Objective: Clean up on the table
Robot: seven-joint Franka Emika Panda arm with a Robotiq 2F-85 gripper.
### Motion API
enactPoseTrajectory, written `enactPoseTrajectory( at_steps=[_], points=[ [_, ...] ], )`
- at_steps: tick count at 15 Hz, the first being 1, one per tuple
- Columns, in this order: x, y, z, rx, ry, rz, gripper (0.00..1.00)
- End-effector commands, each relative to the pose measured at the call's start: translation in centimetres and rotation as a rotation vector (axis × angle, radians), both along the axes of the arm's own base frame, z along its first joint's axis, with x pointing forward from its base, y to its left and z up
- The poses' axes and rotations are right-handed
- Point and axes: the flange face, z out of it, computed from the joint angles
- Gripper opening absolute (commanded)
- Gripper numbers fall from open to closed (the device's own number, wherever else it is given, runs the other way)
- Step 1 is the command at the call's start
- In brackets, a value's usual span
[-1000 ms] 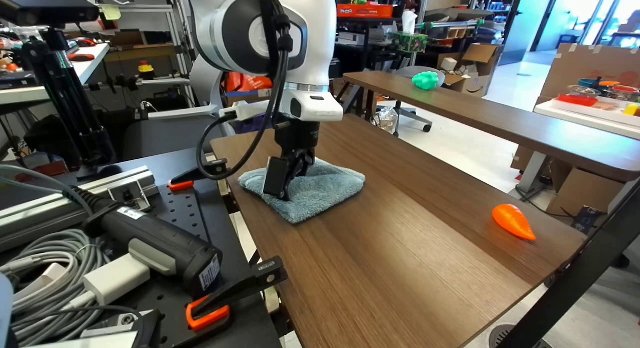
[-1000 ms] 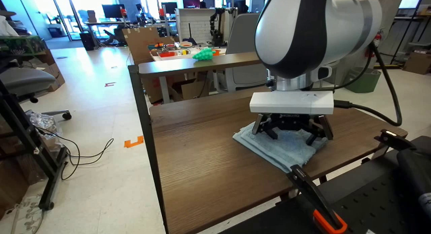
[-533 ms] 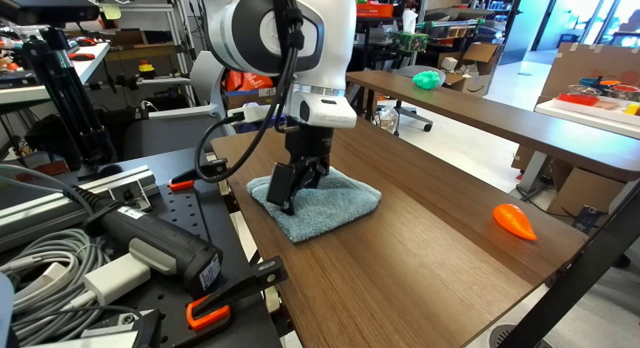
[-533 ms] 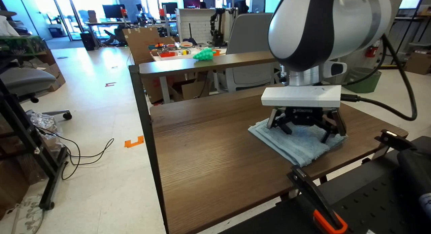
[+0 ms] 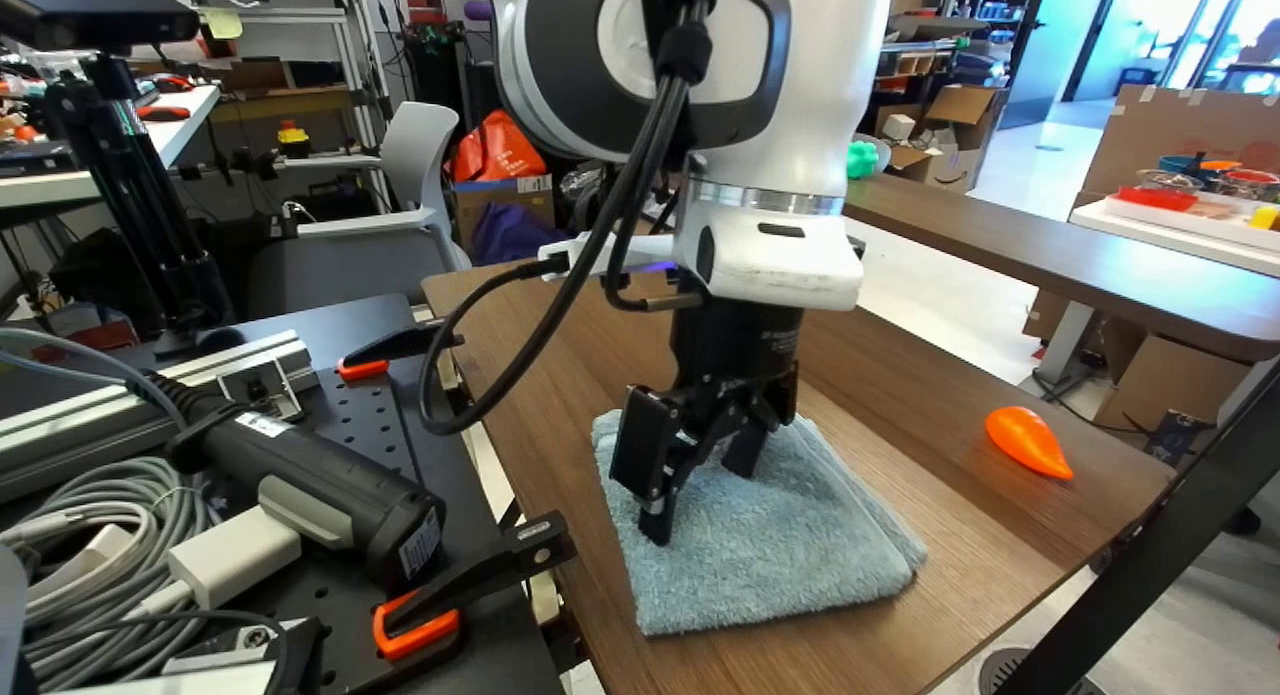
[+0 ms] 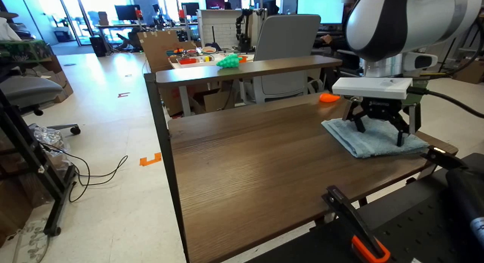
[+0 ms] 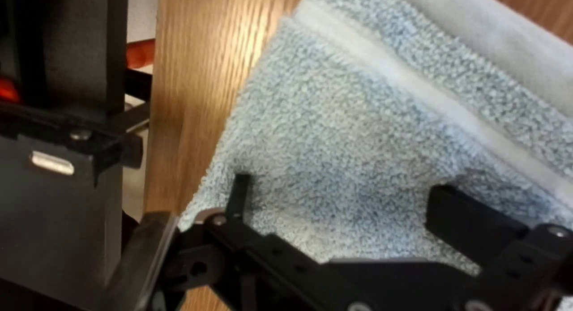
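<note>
The table [image 5: 960, 505] has a dark brown wood-grain top and also shows in an exterior view [image 6: 242, 168]. A folded light-blue towel [image 5: 790, 565] lies flat on it, also in an exterior view [image 6: 378, 143] and the wrist view [image 7: 340, 114]. My gripper [image 5: 698, 502] points down over the towel, with its fingers wide apart. In an exterior view [image 6: 380, 137] and the wrist view [image 7: 341, 183] both fingertips rest on or against the cloth, with only cloth between them. An orange teardrop-shaped object [image 5: 1027, 442] lies on the table beyond the towel, also in an exterior view [image 6: 329, 97].
A black workbench [image 5: 350, 445] with cables and a scanner-like tool [image 5: 310, 475] adjoins the table's side. Orange-tipped clamps [image 5: 415, 625] reach over its edge, also in an exterior view [image 6: 368, 249]. A longer brown table [image 5: 1050, 245] with a green object [image 6: 229, 61] stands behind.
My gripper and the towel under it have slid together along the table, toward the end near the orange object. The orange object has come into sight from behind the arm. The fingers stay open.
</note>
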Motion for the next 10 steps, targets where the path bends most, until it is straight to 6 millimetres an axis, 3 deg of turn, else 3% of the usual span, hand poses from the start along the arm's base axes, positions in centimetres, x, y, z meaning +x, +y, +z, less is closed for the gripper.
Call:
enactPoseTrajectory(
  at_steps=[1,10],
  points=[
    [0.3,-1.08,0.31,-0.008,-0.012,-0.032,1.0],
    [0.4,-1.29,0.3,-0.003,-0.015,-0.041,1.0]
  ],
)
